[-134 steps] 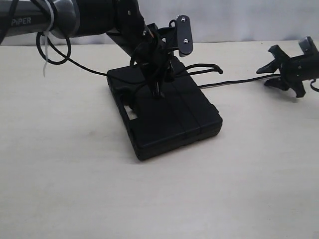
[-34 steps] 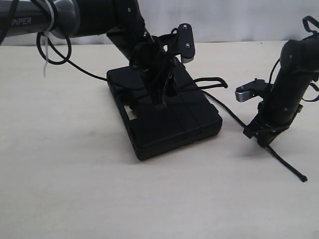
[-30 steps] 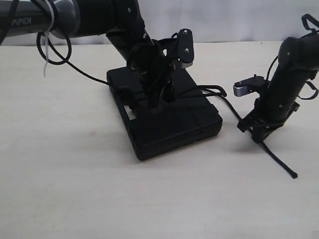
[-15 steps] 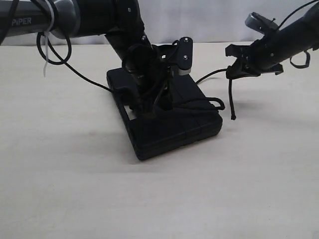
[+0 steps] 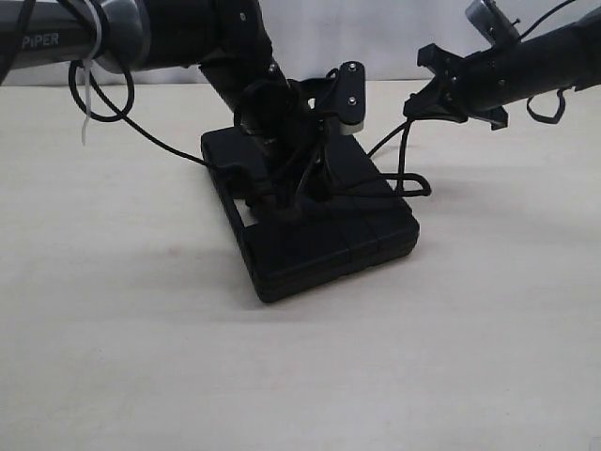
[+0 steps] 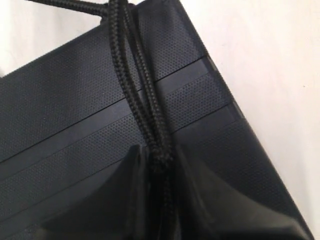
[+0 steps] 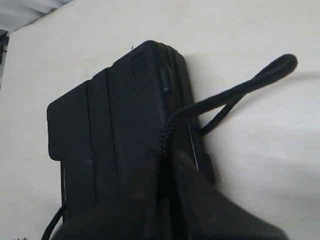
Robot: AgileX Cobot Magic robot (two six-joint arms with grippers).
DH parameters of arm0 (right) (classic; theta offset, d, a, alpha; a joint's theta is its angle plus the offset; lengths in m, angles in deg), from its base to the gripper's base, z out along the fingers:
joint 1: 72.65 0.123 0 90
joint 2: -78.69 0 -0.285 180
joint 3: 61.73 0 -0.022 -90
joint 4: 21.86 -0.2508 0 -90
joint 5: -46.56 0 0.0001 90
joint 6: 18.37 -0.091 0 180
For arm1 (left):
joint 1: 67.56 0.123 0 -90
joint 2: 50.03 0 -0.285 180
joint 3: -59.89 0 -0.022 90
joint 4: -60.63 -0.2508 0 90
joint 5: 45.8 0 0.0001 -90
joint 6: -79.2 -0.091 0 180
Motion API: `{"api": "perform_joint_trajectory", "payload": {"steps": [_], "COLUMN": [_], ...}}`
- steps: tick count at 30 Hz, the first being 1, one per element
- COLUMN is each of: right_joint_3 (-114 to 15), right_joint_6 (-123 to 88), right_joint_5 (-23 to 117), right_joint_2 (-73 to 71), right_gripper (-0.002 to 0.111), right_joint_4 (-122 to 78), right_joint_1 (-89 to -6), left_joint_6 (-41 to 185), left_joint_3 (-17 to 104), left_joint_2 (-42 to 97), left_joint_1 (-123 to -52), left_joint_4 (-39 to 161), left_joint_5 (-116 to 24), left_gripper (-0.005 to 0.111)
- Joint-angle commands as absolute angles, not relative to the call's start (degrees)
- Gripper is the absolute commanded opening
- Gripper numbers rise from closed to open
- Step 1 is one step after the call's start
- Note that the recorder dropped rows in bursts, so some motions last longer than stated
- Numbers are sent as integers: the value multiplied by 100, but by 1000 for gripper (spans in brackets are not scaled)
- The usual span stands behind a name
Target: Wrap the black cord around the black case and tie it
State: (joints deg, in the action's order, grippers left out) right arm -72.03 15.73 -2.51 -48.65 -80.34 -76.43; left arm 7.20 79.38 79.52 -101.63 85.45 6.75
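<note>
The case (image 5: 319, 225) lies flat on the desk (image 5: 141, 329), directly under the left gripper (image 5: 293, 191). That gripper is pressed together on two strands of the cord (image 5: 405, 155), which its wrist view shows running side by side across the ribbed lid (image 6: 60, 110) and into the gap between the fingers (image 6: 132, 200).

The right gripper (image 5: 423, 94) hangs up and off the far side of the case. It is closed on the cord too: its own camera shows the cord (image 7: 225, 97) coming out from between the fingers, with a slack loop sticking out in the air just beside the case (image 7: 125, 110).

The step in hand looks like carrying the free length over the lid for a crossing or knot. To do it well:
- The left gripper should hold its pinch firmly on the lid so the wrap under it does not loosen.
- The right gripper should take up the slack loop before crossing, so it cannot snag on the corner of the case.
- The right gripper should pass close beside the left one, so the crossing lands where the strands are pinned.

In the exterior view the left gripper's tips are lost among dark arm parts. I cannot tell whether the cord goes under the case or whether any knot exists. A thin black line (image 5: 160, 139) beyond the left gripper may be cord or arm cable.
</note>
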Motion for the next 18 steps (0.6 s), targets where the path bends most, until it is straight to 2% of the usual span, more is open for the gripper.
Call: {"api": "perform_joint_trajectory", "payload": {"steps": [1, 18], "right_joint_3": [-7300, -7457], "right_joint_6": [1719, 1705], "right_joint_5": [-434, -1337], "right_joint_2": [-4854, -4854], "right_gripper": [4, 4], "right_joint_4": [-8224, -7799], "right_joint_1": [-7666, -7666], "left_joint_6": [701, 1073], "left_joint_3": [7940, 7940], "left_joint_2": [7970, 8260], "left_joint_1": [-10156, -10156], "left_joint_4": [8636, 8579], "left_joint_5": [713, -858], "left_gripper": [0, 0]}}
